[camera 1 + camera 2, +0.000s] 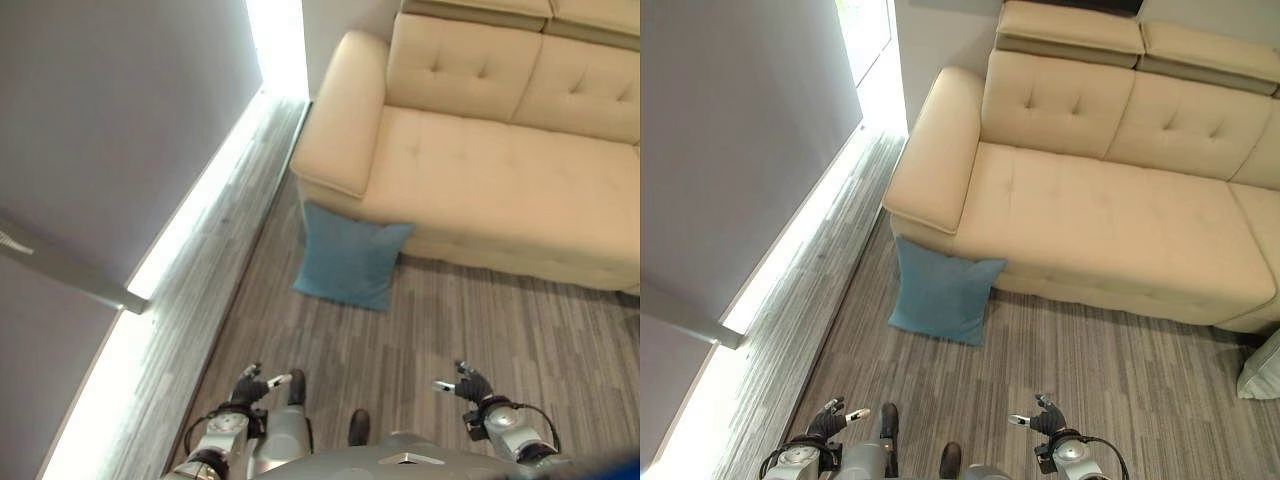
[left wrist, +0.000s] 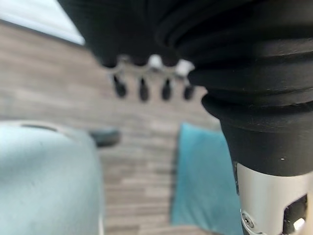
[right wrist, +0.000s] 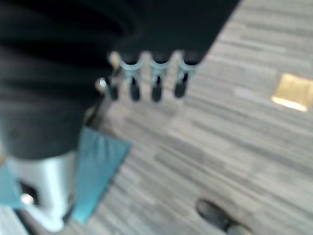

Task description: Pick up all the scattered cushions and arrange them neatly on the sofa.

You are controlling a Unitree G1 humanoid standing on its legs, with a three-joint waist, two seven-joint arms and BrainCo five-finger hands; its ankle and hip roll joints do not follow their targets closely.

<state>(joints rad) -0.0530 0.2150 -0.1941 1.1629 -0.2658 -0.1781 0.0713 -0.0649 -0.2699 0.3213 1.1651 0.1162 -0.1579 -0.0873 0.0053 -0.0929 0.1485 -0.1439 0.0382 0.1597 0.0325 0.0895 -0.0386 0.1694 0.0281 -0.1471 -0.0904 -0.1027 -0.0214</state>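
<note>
Against the sofa's (image 1: 1110, 215) front, right below its armrest, a blue cushion (image 1: 939, 293) leans upright with its lower edge on the wood-patterned floor (image 1: 1120, 380). Off to the right, in front of the sofa, a pale grey cushion (image 1: 1262, 368) lies on the floor, only partly in sight. Well back from the sofa, the left hand (image 1: 252, 386) and the right hand (image 1: 468, 383) hang low over the floor, fingers loose and hanging down, grasping nothing. Beside the sofa's armrest, a bright strip of light (image 1: 190, 235) runs along the foot of the grey wall (image 1: 110, 130).
</note>
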